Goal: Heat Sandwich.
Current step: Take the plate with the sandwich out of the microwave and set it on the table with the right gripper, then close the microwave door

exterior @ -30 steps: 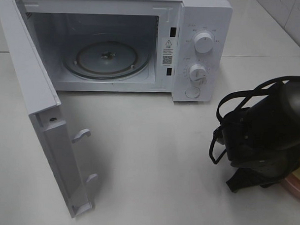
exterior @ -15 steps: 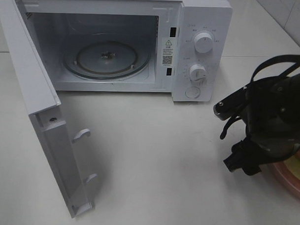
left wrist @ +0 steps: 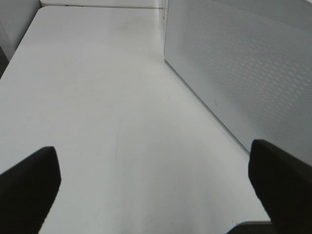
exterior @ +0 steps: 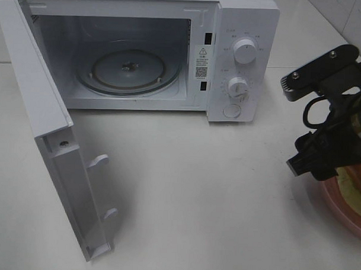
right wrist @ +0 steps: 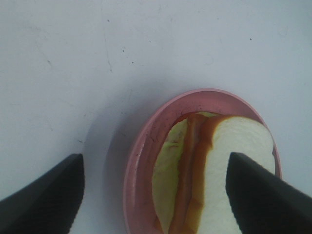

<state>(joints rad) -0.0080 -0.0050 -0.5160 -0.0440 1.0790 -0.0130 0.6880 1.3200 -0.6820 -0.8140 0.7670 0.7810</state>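
The sandwich (right wrist: 209, 170) stands on edge on a round pink plate (right wrist: 141, 161): white bread, a reddish-brown strip and pale yellow-green filling. My right gripper (right wrist: 153, 168) hangs open above it, one finger (right wrist: 44, 195) over the table and the other finger (right wrist: 268, 195) over the bread, touching nothing. In the high view a sliver of the sandwich (exterior: 349, 179) and the plate (exterior: 338, 207) shows under the right arm (exterior: 335, 128) at the right edge. The microwave (exterior: 242, 60) stands open, with its glass turntable (exterior: 129, 71) bare. My left gripper (left wrist: 153, 168) is open over bare table.
The microwave door (exterior: 50, 136) swings out toward the front left, its latch hooks pointing right. A white perforated microwave panel (left wrist: 243, 73) stands close beside the left gripper. White tabletop (exterior: 190, 194) lies between the door and the plate.
The right arm has risen and shifted right, uncovering part of the plate and sandwich. Its jaws have opened wider. The left gripper and the microwave have stayed put.
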